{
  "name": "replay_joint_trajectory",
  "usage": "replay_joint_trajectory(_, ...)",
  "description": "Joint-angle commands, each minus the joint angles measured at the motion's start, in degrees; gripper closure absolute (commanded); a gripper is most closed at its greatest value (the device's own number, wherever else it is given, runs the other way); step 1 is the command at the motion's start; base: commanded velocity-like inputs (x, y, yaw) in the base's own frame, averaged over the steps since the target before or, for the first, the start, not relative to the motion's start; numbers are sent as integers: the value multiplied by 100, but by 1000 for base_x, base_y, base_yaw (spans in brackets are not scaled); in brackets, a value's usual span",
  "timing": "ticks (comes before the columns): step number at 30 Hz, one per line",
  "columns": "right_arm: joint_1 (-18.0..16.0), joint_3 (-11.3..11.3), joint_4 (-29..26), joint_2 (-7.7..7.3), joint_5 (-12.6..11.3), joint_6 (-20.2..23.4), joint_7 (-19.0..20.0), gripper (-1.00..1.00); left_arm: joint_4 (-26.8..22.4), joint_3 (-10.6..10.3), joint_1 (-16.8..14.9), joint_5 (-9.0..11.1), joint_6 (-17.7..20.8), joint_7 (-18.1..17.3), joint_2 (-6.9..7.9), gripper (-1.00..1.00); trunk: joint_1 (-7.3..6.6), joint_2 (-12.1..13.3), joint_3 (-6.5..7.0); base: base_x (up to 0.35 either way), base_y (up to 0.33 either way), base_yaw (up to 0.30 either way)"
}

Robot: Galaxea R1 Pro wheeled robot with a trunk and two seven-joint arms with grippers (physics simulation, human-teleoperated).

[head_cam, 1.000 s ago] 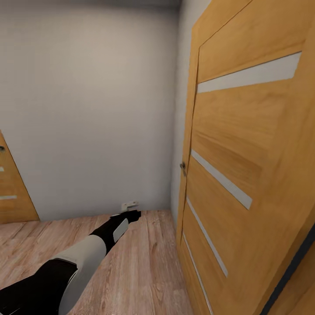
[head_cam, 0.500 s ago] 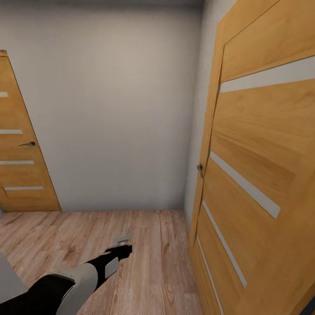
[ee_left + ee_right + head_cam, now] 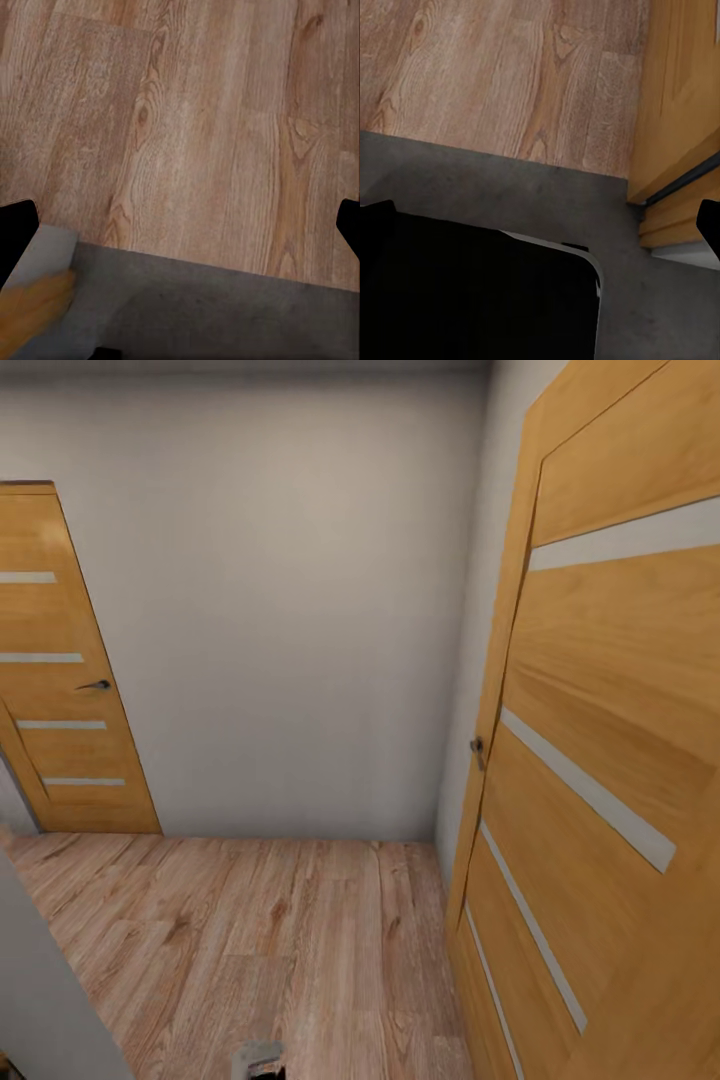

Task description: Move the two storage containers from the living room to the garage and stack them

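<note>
Apparently open left end effector [image 3: 180, 225] above plank/concrete seam.

The near door [image 3: 610, 760] on the right runs off the head view's top, right and bottom edges, and the far door [image 3: 60, 680] is cut by the left edge. At the bottom edge a small grey and black piece of arm [image 3: 260, 1060] is too cropped to identify. In the left wrist view an orange smear [image 3: 34, 315] is too blurred to name.
</note>
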Motion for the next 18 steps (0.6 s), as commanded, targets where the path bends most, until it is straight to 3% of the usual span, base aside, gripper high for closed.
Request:
replay_joint_trajectory(1, -1, 25, 8, -1, -14, -23, 9, -100, 25, -50, 134, -48, -145, 15, -14, -100, 2, -3, 0, 0, 0, 5)
replay_joint_trajectory(3, -1, 15, 8, -1, -11, -28, 2, -100, 22, -51, 430, -208, -391, 29, -37, -100, 2, -3, 0, 0, 0, 2)
replay_joint_trajectory(6, -1, 3, 5, -1, -8, -36, -6, -100, 28, -51, 764, -289, -784, 112, -48, -100, 2, -3, 0, 0, 0, 0)
replay_joint_trajectory(8, -1, -2, 0, -1, -7, -44, -14, -100, 29, -51, 1024, -306, -1089, 215, -49, -100, 2, -3, 0, 0, 0, 0)
replay_joint_trajectory(16, -1, -10, -106, -1, -15, -66, -29, -100, 29, -51, 1749, -324, -1674, 264, -30, -100, 2, -3, 0, 0, 0, 0)
replay_joint_trajectory(18, -1, -16, -275, -1, -16, -59, -239, -100, 35, -51, 2007, -327, -2093, 275, -8, -100, 2, -3, 0, 0, 0, 0)
